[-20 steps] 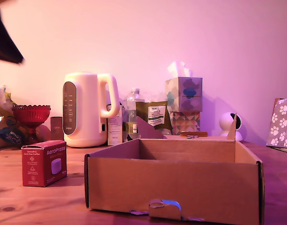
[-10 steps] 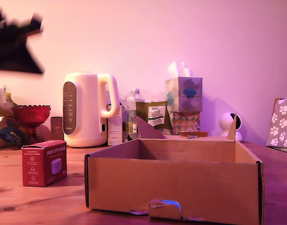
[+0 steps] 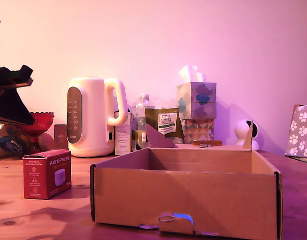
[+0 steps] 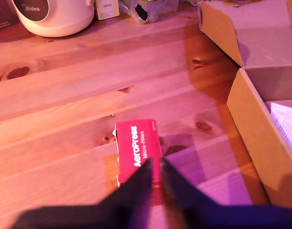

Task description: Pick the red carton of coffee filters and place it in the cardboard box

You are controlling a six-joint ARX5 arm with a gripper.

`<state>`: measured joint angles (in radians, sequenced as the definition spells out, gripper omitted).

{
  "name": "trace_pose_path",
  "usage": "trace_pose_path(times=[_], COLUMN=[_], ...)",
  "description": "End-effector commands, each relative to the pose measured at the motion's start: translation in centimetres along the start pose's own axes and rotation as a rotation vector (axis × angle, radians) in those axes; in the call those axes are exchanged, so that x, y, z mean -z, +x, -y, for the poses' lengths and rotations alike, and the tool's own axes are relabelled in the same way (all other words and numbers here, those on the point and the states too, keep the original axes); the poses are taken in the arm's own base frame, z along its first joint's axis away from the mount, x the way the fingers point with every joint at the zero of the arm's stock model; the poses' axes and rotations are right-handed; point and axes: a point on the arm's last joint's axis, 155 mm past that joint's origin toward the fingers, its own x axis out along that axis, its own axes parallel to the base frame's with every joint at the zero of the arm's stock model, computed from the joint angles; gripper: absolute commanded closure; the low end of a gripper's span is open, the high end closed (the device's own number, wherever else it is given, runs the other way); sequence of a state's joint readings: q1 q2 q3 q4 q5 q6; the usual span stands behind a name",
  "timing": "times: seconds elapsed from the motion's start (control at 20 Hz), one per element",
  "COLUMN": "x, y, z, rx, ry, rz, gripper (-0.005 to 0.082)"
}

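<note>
Exterior view: the red carton of coffee filters (image 3: 46,173), a small cube with white "AeroPress" lettering, stands on the wooden table (image 3: 43,215), at the left of the cardboard box (image 3: 186,197).

Wrist view: the gripper (image 4: 155,174) hovers above the carton, jaws nearly together, holding nothing.

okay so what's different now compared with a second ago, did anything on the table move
Only the arm moved. The dark end effector came down along the exterior view's left edge and now hangs above the red carton, in front of the red goblet. It has not taken hold of anything; the carton sits alone on the table. The cardboard box and kettle stayed put.
</note>
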<state>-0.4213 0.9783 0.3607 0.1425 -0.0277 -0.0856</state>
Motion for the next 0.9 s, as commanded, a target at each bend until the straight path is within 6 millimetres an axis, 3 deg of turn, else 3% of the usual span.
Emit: trace_pose_path(times=[0.0,0.05,0.1,0.3,0.55,0.85], x=[-0.5,-0.5,-0.5,-0.5,-0.2,3.6], y=[0.0,0.0,0.0,0.8,3.9,8.1], z=[0.0,0.0,0.0,0.1,-0.1,-1.9], rx=[0.004,0.003,0.003,0.004,-0.003,-0.029], ry=[0.007,0.007,0.007,0.006,0.005,-0.012], rz=[0.015,0.018,0.018,0.023,0.046,-0.065], gripper=[0.0253,0.0150,0.0128,0.0129,0.0129,0.0130])
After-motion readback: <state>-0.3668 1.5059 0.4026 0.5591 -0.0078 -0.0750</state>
